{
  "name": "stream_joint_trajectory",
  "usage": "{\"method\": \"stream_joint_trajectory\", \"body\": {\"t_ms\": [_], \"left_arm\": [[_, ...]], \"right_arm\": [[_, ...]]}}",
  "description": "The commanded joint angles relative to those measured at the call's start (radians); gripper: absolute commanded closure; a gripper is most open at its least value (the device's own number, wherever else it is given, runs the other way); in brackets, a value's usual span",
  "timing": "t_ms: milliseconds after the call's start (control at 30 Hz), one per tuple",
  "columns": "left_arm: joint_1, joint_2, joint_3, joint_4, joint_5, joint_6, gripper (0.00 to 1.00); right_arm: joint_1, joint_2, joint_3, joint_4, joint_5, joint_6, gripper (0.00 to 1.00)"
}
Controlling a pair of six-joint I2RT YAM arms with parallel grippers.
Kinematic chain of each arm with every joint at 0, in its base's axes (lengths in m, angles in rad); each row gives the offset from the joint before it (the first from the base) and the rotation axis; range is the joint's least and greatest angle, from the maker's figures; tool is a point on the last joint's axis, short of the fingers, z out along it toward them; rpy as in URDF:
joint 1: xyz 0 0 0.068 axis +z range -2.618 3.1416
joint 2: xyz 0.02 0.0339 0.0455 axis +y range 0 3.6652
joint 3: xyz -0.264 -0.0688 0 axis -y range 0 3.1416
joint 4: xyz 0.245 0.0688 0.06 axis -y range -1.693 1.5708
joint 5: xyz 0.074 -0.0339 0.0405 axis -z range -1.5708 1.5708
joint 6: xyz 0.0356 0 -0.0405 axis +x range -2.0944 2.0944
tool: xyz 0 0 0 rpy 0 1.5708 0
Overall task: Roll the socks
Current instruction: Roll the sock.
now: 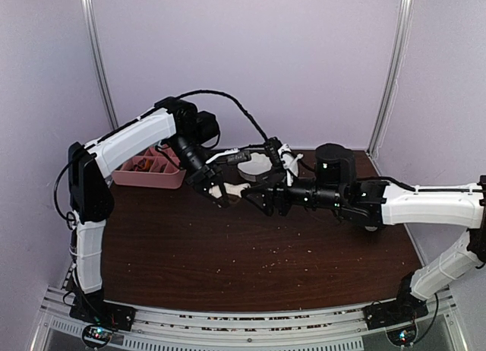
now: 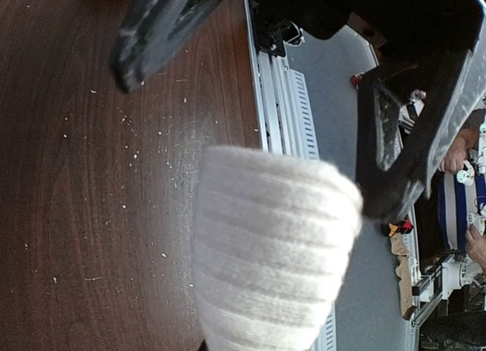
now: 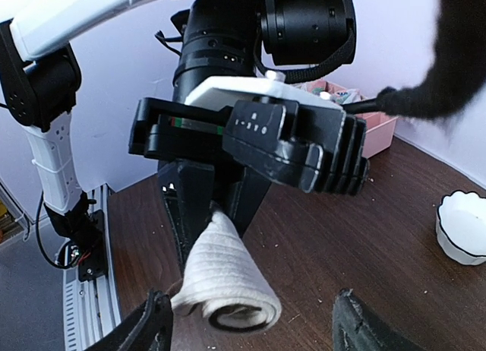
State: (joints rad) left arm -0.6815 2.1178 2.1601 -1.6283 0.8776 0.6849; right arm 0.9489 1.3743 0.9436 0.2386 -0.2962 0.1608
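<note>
Right wrist view: cream ribbed fabric sock (image 3: 228,283), rolled into a tube, pinched at its upper end by left claw (image 3: 215,218) low over dark brown wooden worktop (image 3: 342,237), probably to stop unwinding; right claw (image 3: 254,324) spread wide either side of the roll's open end, gripping nothing.
</note>
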Motion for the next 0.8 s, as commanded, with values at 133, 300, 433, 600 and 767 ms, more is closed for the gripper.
{"method": "stream_joint_trajectory", "body": {"t_ms": [133,300,433,600,767], "left_arm": [[-0.004,-0.001,-0.026,-0.028,0.043,0.003,1.0],[-0.004,-0.01,-0.036,-0.028,0.04,0.011,1.0],[-0.004,-0.017,-0.044,-0.028,0.035,0.018,1.0],[-0.003,-0.033,-0.039,-0.027,-0.001,0.045,0.28],[-0.001,-0.047,0.006,-0.016,-0.038,0.057,0.02]], "right_arm": [[0.003,0.105,0.113,-0.101,-0.068,-0.02,0.35],[-0.018,0.155,0.145,-0.126,-0.151,0.021,0.66],[-0.023,0.167,0.143,-0.122,-0.2,0.023,0.99],[-0.026,0.157,0.103,-0.054,-0.148,0.086,1.0],[-0.04,0.153,0.026,0.129,-0.137,0.229,1.0]]}}
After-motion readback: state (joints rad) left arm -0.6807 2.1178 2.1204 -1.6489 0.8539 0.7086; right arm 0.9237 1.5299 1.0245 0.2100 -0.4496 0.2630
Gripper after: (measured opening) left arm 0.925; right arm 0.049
